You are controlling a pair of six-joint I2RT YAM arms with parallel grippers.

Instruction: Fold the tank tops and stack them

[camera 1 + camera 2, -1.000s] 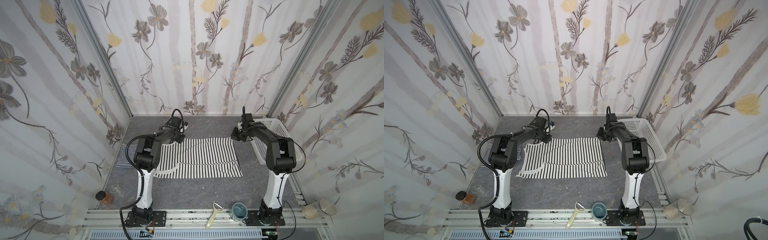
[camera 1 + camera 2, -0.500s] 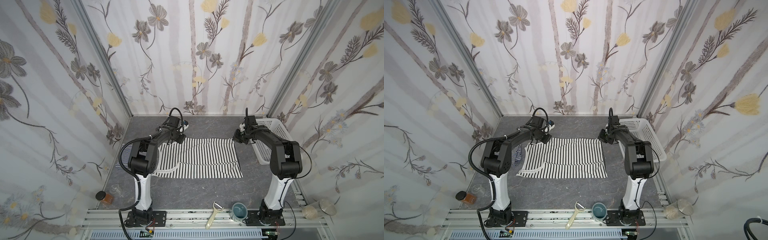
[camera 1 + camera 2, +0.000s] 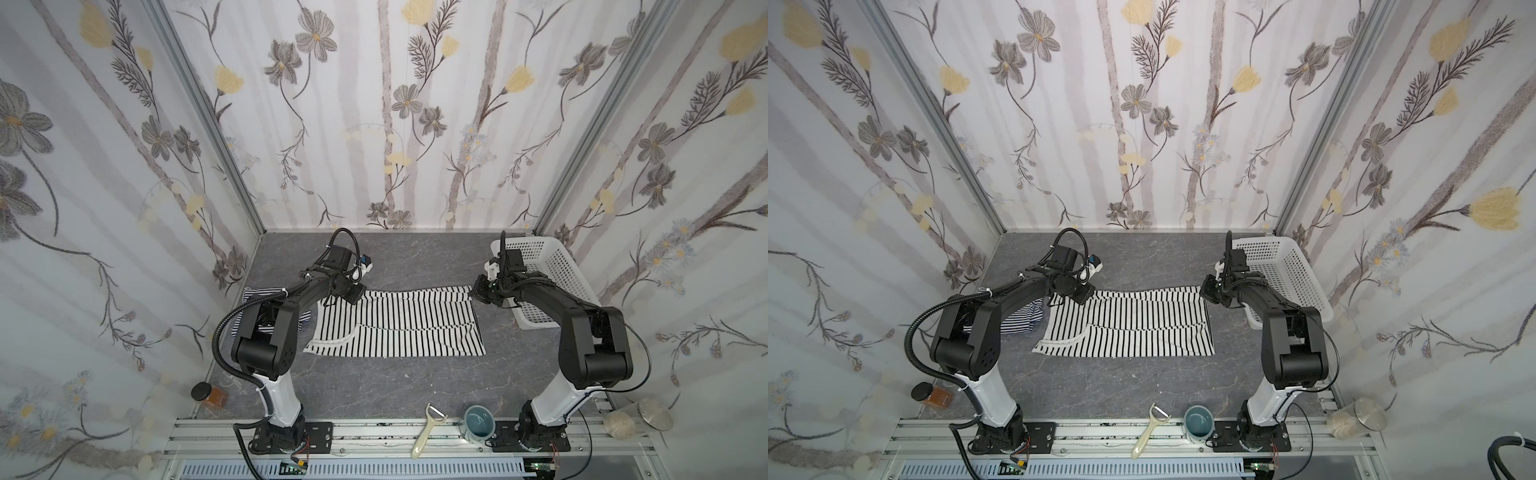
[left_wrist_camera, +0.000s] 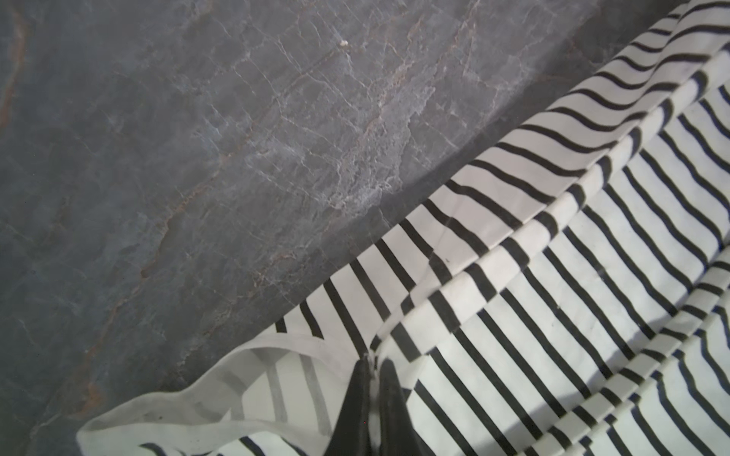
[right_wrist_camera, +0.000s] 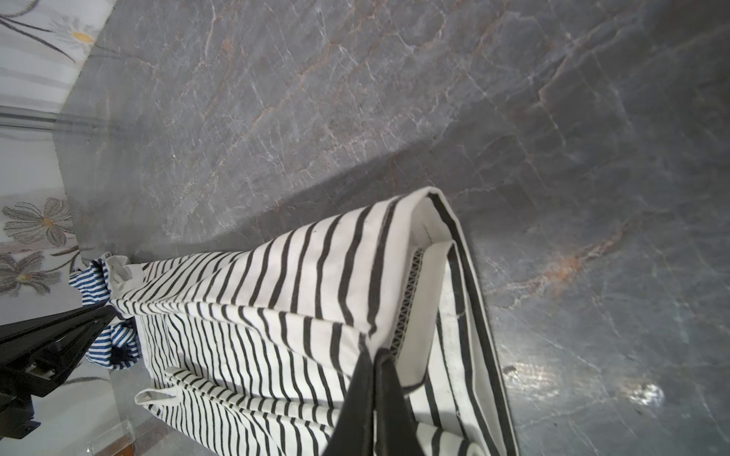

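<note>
while the white tank top with black stripes (image 3: 399,328) lies spread on the grey table (image 3: 374,386), the left gripper (image 4: 371,361) and the right gripper (image 5: 373,351) are each clenched on a far corner of it. the navy-striped tank top (image 3: 1021,322) lies crumpled just beside it, under the left arm.

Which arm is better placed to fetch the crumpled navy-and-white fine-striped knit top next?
Left, probably: the crumpled navy-and-white fine-striped knit top lies beside the left arm, near the left hand. The right hand holds the white black-striped top at its far right corner.
</note>
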